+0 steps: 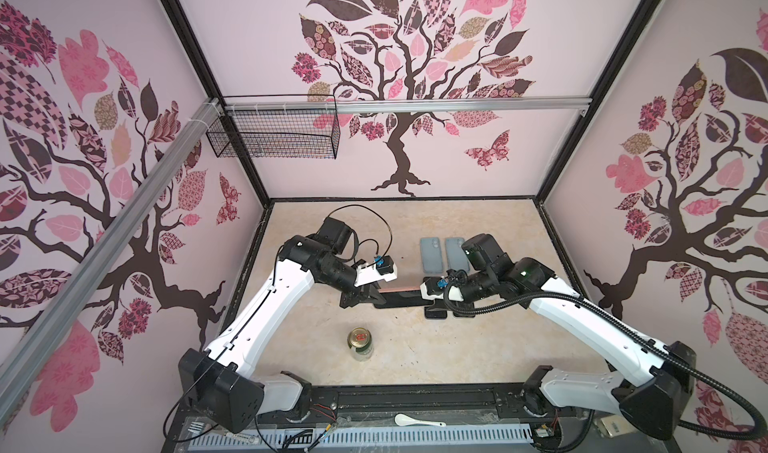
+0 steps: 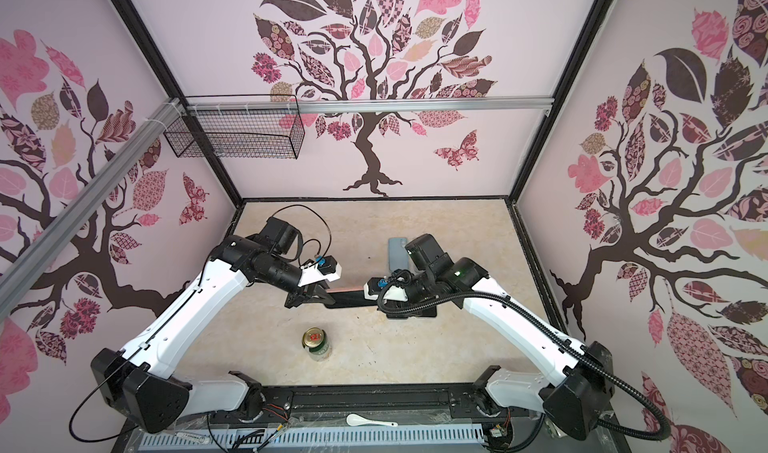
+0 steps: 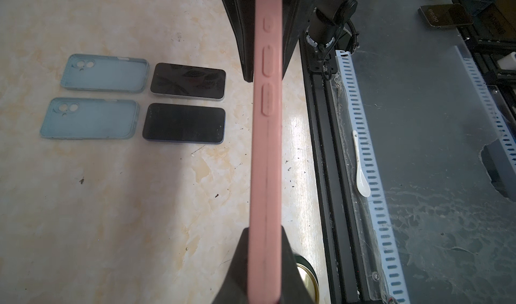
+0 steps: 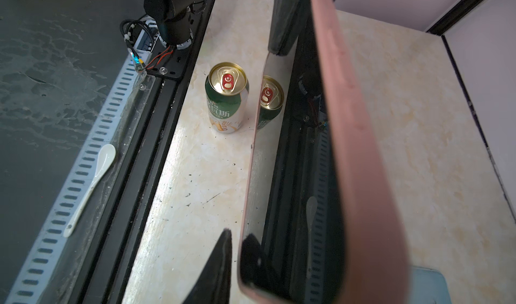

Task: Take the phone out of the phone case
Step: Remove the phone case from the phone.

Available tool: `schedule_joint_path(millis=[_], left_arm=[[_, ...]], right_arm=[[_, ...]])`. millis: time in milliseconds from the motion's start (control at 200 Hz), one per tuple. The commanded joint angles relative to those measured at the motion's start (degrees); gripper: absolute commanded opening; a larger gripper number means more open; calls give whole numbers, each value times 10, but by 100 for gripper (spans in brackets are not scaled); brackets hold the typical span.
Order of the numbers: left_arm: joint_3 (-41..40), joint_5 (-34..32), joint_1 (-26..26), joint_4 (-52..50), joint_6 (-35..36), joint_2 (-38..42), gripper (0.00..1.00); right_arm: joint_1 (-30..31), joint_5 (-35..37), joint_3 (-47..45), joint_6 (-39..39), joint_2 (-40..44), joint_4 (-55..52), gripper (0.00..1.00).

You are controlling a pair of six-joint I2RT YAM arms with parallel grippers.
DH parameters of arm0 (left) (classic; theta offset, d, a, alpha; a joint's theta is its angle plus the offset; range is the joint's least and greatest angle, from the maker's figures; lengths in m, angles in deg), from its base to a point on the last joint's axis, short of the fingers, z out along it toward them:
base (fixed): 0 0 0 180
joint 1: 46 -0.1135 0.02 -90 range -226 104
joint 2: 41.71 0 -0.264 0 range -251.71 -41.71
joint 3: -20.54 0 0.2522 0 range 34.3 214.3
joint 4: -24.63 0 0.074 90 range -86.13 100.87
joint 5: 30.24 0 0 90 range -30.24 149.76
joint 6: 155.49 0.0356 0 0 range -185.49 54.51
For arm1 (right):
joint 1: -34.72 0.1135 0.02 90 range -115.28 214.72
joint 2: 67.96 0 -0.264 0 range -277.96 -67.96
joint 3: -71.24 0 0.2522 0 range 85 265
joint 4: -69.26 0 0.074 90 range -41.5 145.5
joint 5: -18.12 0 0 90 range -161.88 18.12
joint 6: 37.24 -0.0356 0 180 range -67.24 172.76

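— Phone (image 4: 290,163) out of its case?

— Not yet. Start at the left: the left gripper (image 1: 371,299) is pinched tight on one end of the pink case (image 3: 265,149), holding it on edge in the air beyond the can (image 1: 359,343). The phone sits inside, screen turned toward the can. You can see the can mirrored in the glass.

— And the other arm?

— The right gripper (image 1: 430,304) straddles the opposite end, beyond the can and to its right. Its jaws stand apart, and the near finger (image 4: 217,266) is just clear of the glass. The far one is hidden behind the case.

— So which step is this?

— Getting a purchase before the peel, I'd say. I can't see any corner of the case lifted off the phone.

— What does the next move need?

— The left hold has to serve as the anchor. The right needs a bite on the rim alone, not case and phone together, so it can bend the rim back.

— And after that?

— Farther right of the can, two blue cases (image 3: 104,75) and two bare phones (image 3: 187,81) lie flat on the table (image 3: 111,205). My guess is this pair joins them.
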Motion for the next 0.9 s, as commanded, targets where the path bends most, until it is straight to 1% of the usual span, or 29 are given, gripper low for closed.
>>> schedule_joint_path(millis=[0, 40, 110, 190, 250, 540, 685, 765, 815, 895], left_arm=[[17, 21, 0, 19, -6, 9, 0], [18, 21, 0, 19, -6, 9, 0], [18, 18, 0, 19, -7, 9, 0], [17, 15, 0, 20, -8, 11, 0], [17, 12, 0, 21, -8, 13, 0], [13, 11, 0, 24, -10, 16, 0], [13, 11, 0, 25, -10, 16, 0], [13, 12, 0, 26, -11, 15, 0], [12, 12, 0, 26, -11, 15, 0], [11, 11, 0, 26, -10, 15, 0]], right_arm=[[4, -20, 18, 4, 3, -17, 21], [4, -18, 18, 4, 3, -19, 20], [4, -13, 18, 5, 2, -22, 19], [4, -6, 18, 8, 1, -27, 25], [4, -3, 16, 8, 3, -28, 27], [4, 6, 16, 7, 1, -32, 28], [4, 7, 17, 5, 0, -33, 25], [4, 7, 16, 5, -2, -33, 23], [4, 4, 17, 5, -2, -34, 20], [4, 4, 17, 5, -2, -34, 19]])
